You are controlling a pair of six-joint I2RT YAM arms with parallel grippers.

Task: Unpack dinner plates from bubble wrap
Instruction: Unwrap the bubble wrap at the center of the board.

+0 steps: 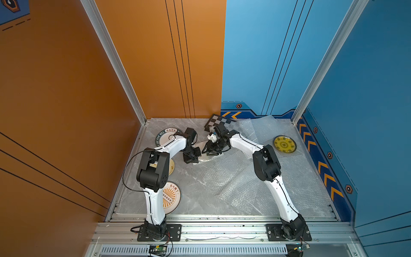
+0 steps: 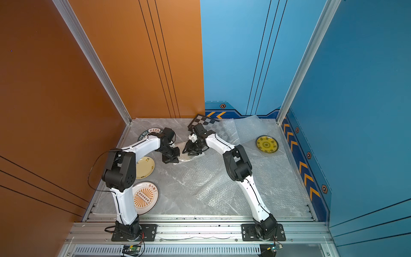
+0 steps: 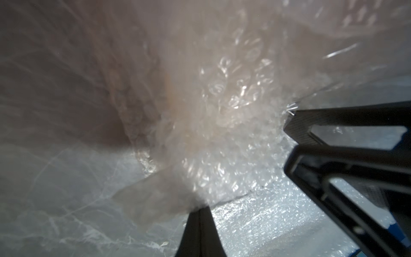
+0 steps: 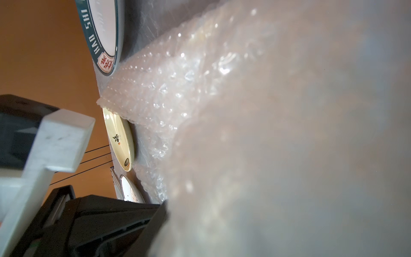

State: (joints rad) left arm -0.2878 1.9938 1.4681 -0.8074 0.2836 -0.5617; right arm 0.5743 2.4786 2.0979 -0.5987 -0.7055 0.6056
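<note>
My left pincer (image 3: 198, 210) is clamped shut on a raised fold of the bubble wrap (image 3: 222, 133) at the far middle of the table (image 1: 195, 195), my right pincer (image 1: 212, 153) sits against that same fold, whether gripping I cannot tell, and the yellow plate (image 1: 285, 144) lies uncovered far right

Both top views sit high up on the robots' side, looking steeply down over the whole marble table (image 1: 193, 200); each wrist cam's jammed right against the same crumpled bubble wrap (image 3: 233, 100)
</note>
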